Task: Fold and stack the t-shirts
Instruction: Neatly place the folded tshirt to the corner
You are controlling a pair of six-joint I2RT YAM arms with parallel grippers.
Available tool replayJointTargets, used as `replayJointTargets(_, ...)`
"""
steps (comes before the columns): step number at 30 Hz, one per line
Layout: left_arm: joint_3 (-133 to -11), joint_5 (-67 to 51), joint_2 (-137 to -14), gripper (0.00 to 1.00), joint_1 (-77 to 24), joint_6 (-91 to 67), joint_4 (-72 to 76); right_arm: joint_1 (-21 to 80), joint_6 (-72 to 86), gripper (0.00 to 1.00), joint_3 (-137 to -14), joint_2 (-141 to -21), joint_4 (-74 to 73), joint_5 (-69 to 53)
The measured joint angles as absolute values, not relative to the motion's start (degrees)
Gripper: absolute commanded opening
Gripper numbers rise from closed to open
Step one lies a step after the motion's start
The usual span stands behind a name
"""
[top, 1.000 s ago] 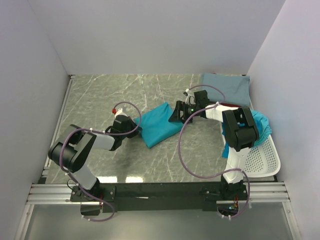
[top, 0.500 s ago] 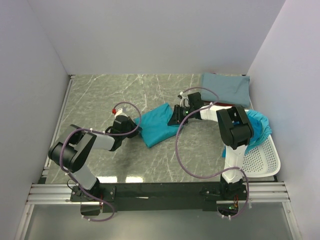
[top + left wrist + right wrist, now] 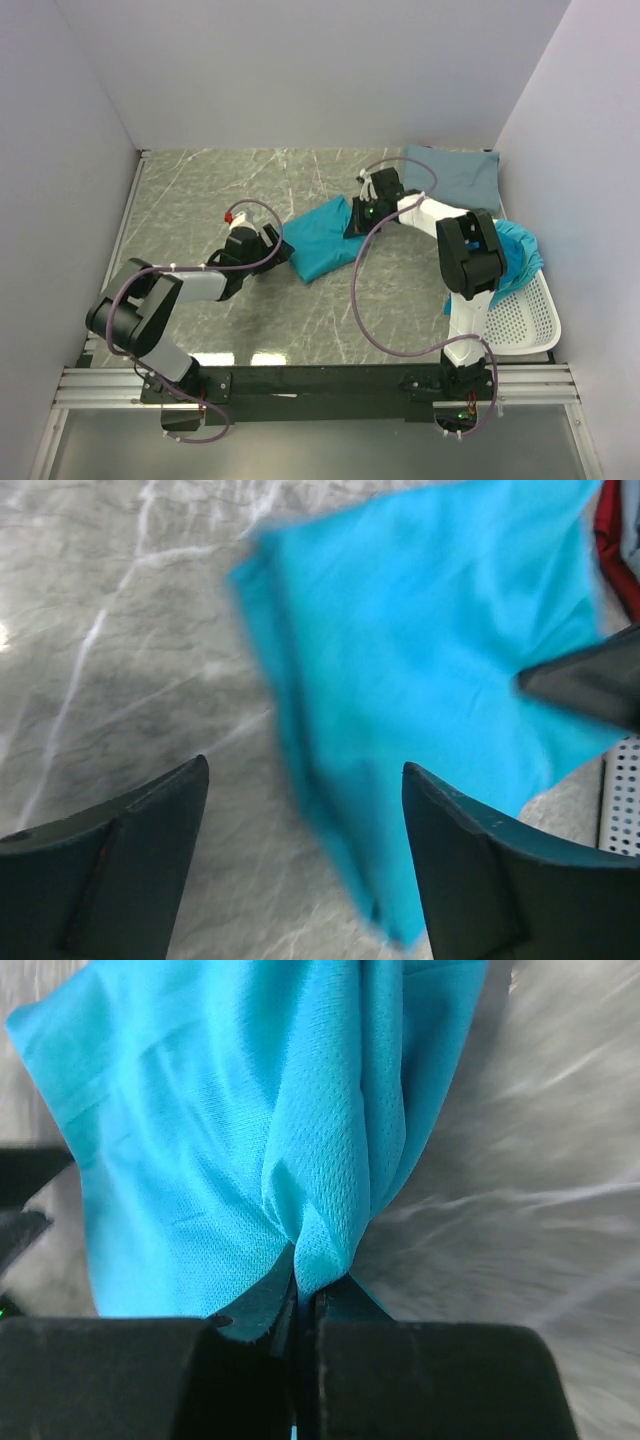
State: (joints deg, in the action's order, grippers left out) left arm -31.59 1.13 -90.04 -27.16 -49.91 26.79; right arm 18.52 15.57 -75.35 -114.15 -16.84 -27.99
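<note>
Pinching a fold of the teal t-shirt, the right tool is clamped tight; the shirt lies midway across the bench. The left tool gapes wide beside its edge.

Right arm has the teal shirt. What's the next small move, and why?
Probably draw the teal shirt toward the folded grey-blue shirt at the far right, to stack it. The right jaws are shut on a pinch of it, the left jaws stand open, and it already lies folded.
</note>
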Motion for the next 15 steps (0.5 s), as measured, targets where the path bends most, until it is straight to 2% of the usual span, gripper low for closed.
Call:
replayJointTargets(8,-31.6,1.8,-87.0,0.87,-25.5,-48.6,21.0,17.8,9.9,0.00,-94.4,-115.1,-31.0,-12.9)
replayJointTargets(15,-32.5,1.7,-87.2,0.87,-22.9,-47.7,19.6,16.2,3.7,0.00,-114.9,-122.6,-40.5,-0.3)
